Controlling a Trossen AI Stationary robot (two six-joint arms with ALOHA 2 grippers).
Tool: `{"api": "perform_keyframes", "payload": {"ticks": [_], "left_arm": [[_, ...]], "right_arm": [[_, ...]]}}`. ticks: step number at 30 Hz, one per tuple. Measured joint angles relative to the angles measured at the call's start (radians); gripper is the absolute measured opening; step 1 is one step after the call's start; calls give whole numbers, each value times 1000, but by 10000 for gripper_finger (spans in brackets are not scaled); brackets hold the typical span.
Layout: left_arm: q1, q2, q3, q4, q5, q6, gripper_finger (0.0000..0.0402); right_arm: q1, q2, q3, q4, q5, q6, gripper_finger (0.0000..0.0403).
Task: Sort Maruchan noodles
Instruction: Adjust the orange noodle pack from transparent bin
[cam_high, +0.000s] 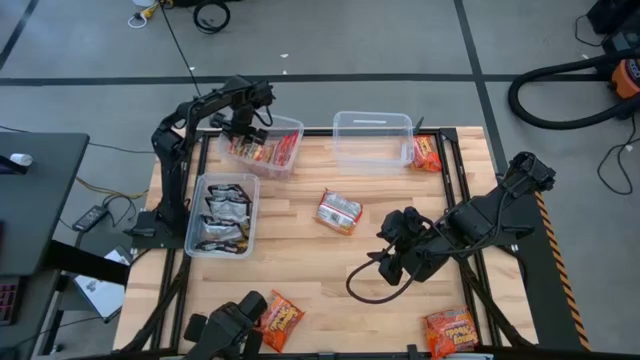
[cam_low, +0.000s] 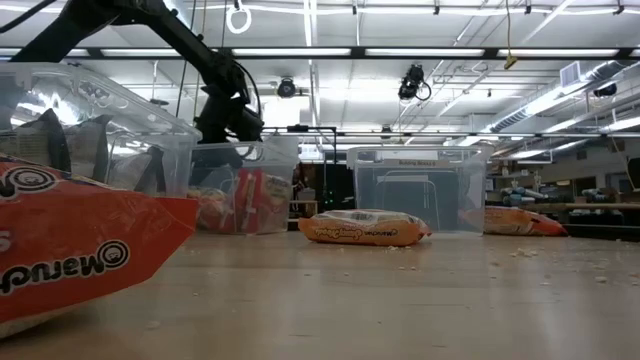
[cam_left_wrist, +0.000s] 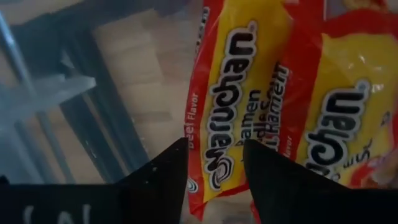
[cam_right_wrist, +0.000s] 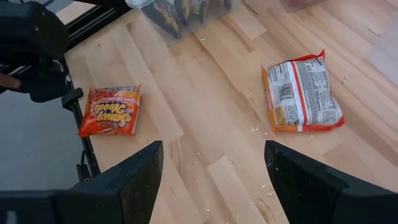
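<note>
We see the left tool (cam_left_wrist: 214, 171) over the far-left bin (cam_high: 290, 128), fingers parted above yellow-and-red packets (cam_left_wrist: 233, 106) (gripping none); the right tool (cam_right_wrist: 214, 180) hangs wide open, empty, over the desk (cam_right_wrist: 205, 106).

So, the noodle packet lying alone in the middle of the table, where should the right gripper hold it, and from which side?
Probably from straight above: the packet lies flat, label side down, alone on the table, with nothing against its edges. The open right gripper could close across its shorter width near the middle, where the low view shows it thickest, rather than on the thin crimped ends.
</note>
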Motion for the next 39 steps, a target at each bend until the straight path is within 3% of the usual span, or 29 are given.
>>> {"api": "perform_keyframes", "payload": {"ticks": [8, 13, 20, 33, 39], "left_arm": [[-49, 9, -1, 89, -183, -36, 173], [-50, 25, 1, 97, -150, -41, 134], [-55, 25, 2, 79, -138, -42, 12], [-87, -72, 2, -47, -105, -34, 3], [-146, -94, -2, -28, 79, -62, 4]], "right_arm": [[0, 0, 0, -13, 1, 0, 284], [0, 0, 0, -18, 10, 0, 284], [4, 0, 0, -30, 11, -1, 284], [46, 0, 0, -39, 0, -28, 284], [49, 0, 0, -39, 1, -79, 284]]}}
